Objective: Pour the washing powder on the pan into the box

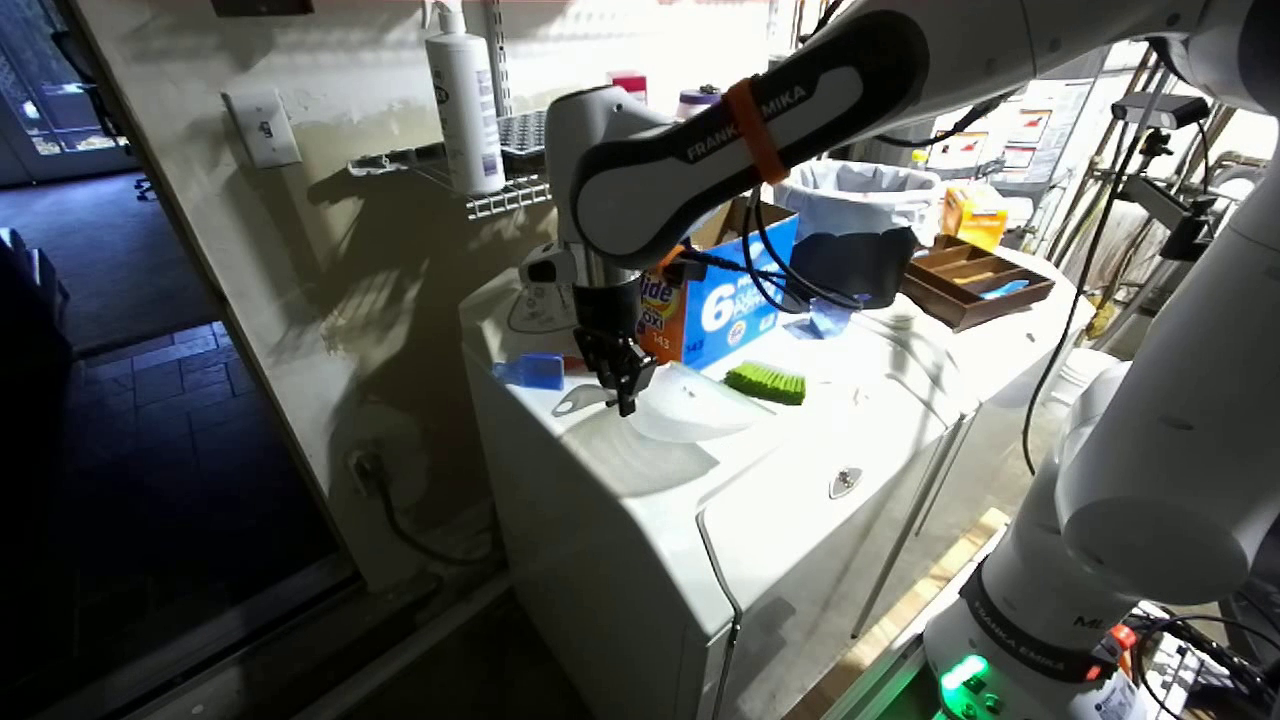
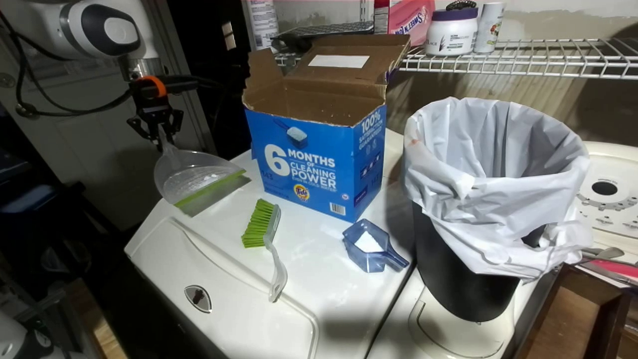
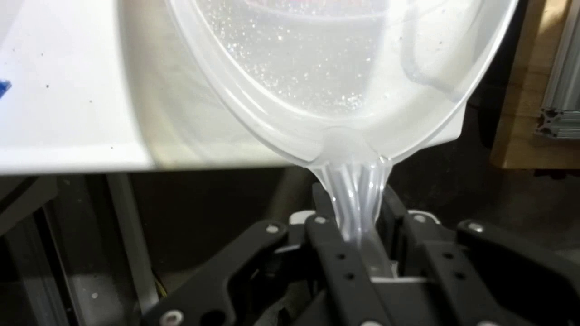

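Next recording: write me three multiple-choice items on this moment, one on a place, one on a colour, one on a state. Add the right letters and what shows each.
1. Where is the dustpan?
A) Inside the lined bin
B) On the wire shelf
C) Held in the jaws

2. What colour are the brush bristles?
A) Green
B) Red
C) Black

3. How is the top of the box?
A) Taped shut
B) Open
C) Crushed flat

1: C, the wrist view shows its handle between the jaws.
2: A, both exterior views show them green.
3: B, in an exterior view its flaps stand clear of the opening and the inside shows.
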### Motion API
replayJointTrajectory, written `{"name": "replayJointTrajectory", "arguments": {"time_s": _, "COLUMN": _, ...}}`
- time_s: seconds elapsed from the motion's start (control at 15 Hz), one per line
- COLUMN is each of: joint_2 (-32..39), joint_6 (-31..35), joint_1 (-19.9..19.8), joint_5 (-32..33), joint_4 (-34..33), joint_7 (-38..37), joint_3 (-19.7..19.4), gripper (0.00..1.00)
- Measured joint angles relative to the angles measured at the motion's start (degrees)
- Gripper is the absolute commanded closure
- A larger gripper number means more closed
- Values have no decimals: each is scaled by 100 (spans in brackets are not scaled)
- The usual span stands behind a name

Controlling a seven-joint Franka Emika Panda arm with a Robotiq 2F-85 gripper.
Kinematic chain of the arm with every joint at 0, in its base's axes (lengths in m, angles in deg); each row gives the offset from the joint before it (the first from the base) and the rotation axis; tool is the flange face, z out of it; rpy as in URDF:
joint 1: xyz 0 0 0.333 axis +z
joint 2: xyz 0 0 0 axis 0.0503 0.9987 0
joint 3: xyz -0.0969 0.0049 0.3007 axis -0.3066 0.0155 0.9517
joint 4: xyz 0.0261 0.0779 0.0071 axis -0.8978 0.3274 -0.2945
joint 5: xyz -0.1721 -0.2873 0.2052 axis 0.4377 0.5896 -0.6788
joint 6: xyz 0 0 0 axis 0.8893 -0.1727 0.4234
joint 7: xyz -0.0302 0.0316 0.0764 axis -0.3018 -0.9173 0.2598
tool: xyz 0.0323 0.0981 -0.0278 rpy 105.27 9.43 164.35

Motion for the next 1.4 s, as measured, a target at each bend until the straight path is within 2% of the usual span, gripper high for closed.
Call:
{"name": "replayJointTrajectory", "arguments": {"time_s": 0.33, "joint_2": -393, "joint_6": -1106, "joint_1": 1, "joint_5": 449, "joint_4": -299, "joint_7": -606, "joint_3": 19, "gripper": 93}}
{"name": "replayJointTrajectory", "arguments": {"time_s": 0.6, "joint_2": -611, "joint_6": -1658, "joint_1": 5, "joint_5": 660, "joint_4": -524, "joint_7": -899, "joint_3": 23, "gripper": 93}}
{"name": "replayJointTrajectory", "arguments": {"time_s": 0.87, "joint_2": -751, "joint_6": -1742, "joint_1": 16, "joint_5": 749, "joint_4": -685, "joint_7": -1109, "joint_3": 26, "gripper": 93}}
{"name": "replayJointTrajectory", "arguments": {"time_s": 1.4, "joint_2": -1096, "joint_6": -1741, "joint_1": 21, "joint_5": 957, "joint_4": -963, "joint_7": -1011, "joint_3": -8, "gripper": 93}}
